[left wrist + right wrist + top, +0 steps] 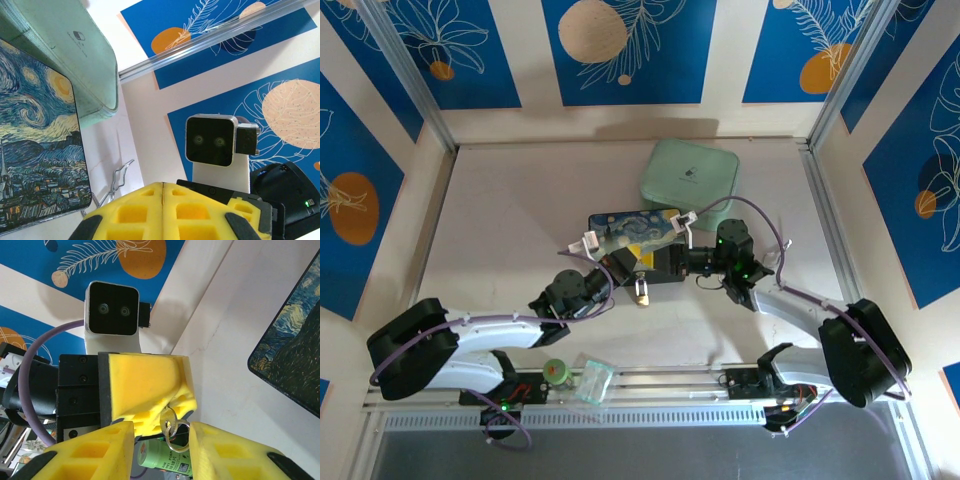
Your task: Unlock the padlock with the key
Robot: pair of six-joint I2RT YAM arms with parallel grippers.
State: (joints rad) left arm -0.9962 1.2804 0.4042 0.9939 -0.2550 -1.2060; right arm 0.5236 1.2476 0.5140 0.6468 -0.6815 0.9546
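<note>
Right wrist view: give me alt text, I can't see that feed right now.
The left gripper, pads shut, faces the camera holding what looks like the key, a silver ring hanging between the right gripper's open fingers. The painted box lies at right.

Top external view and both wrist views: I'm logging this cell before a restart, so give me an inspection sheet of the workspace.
Surface: pale table, no spills seen.
Job's things: small brass-and-silver metal piece with a ring, pinched at the tip of the left end effector; looks like the key.
Clutter: painted box, mint case, wire rings beside the box; green bottle and clear bag by the near rail.
End effectors: left shut on the metal piece; right end effector open, fingers either side of the ring.
Cables: purple cables along both arms, no snag seen.
Surroundings: blue patterned wall panels.
</note>
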